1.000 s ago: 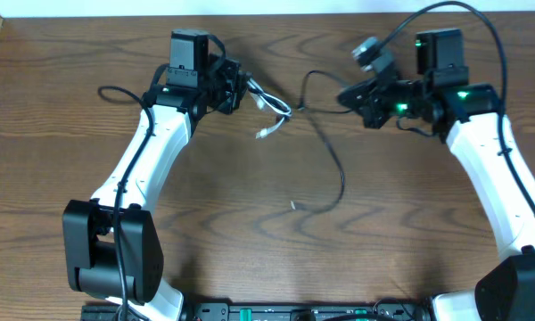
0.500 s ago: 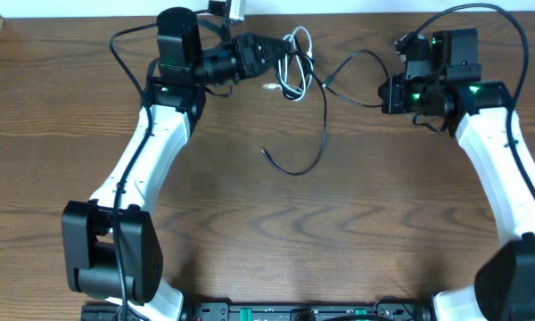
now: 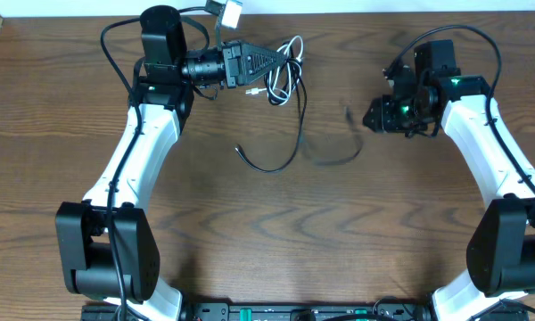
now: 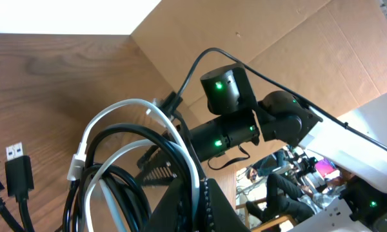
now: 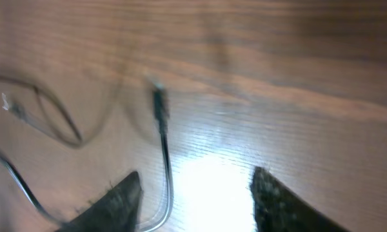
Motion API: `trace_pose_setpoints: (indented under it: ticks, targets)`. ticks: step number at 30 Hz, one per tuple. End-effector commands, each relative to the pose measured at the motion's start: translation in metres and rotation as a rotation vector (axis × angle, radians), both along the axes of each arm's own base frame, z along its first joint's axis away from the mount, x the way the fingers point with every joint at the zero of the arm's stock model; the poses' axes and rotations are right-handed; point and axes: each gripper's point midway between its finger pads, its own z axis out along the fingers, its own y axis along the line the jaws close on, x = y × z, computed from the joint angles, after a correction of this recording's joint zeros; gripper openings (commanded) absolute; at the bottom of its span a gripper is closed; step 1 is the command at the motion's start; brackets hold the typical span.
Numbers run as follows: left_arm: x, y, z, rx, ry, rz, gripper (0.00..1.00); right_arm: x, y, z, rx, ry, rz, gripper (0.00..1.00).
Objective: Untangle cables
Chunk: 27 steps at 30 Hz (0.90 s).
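White cable [image 3: 291, 64] looped w/ long black cable [image 3: 300, 120].

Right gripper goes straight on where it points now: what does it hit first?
Probably the black cable: its loose plug end sits just ahead of the right gripper, whose jaws are open. The wrist view is blurred, so depth is uncertain.

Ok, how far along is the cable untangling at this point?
Done: little; one end of the black cable trails free across the table. In hand: the left tool is shut on a bunch where loops of the white cable and the black cable sit together. The right tool is open and holds nothing. Left: pull the two cables apart and lay them out separately.
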Motion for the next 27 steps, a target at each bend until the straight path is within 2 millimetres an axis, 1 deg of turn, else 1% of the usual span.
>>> trace_pose_setpoints:
  ticks: [1,2,4,6,9,11,14,19,23,24,25,27]
  targets:
    - [-0.008,0.001,0.020,-0.010,-0.073,-0.031,0.08,-0.009,0.026,0.015,0.114,-0.081,0.240,0.59]
    - [-0.008,0.001,0.020,-0.010,-0.073,-0.031,0.07,-0.011,0.036,0.022,0.167,-0.105,0.297,0.63]
    - [-0.008,0.001,0.020,-0.010,-0.071,-0.032,0.07,-0.013,0.051,0.037,0.268,-0.148,0.359,0.64]
    - [-0.009,0.001,0.020,-0.012,-0.060,-0.035,0.07,-0.011,0.065,0.058,0.374,-0.207,0.408,0.64]
    - [-0.013,0.000,0.020,-0.017,-0.052,-0.057,0.07,-0.003,0.078,0.084,0.473,-0.301,0.460,0.64]
    - [-0.014,0.000,0.019,-0.019,-0.029,-0.060,0.08,0.003,0.082,0.096,0.509,-0.349,0.470,0.63]
    - [-0.014,0.000,0.018,-0.023,0.008,-0.058,0.07,0.016,0.084,0.104,0.524,-0.374,0.424,0.61]
    - [-0.012,0.000,0.018,-0.028,0.060,-0.048,0.07,0.028,0.092,0.114,0.534,-0.421,0.406,0.56]
    - [-0.013,-0.004,0.018,-0.030,0.095,-0.049,0.08,0.034,0.103,0.112,0.491,-0.434,0.389,0.56]
    - [-0.013,-0.006,0.017,-0.030,0.106,-0.043,0.07,0.033,0.111,0.111,0.480,-0.440,0.401,0.56]
    - [-0.012,-0.007,0.017,-0.030,0.115,-0.037,0.07,0.032,0.115,0.111,0.476,-0.439,0.405,0.55]
    - [-0.010,-0.010,0.016,-0.028,0.124,-0.023,0.07,0.033,0.122,0.106,0.443,-0.418,0.367,0.54]
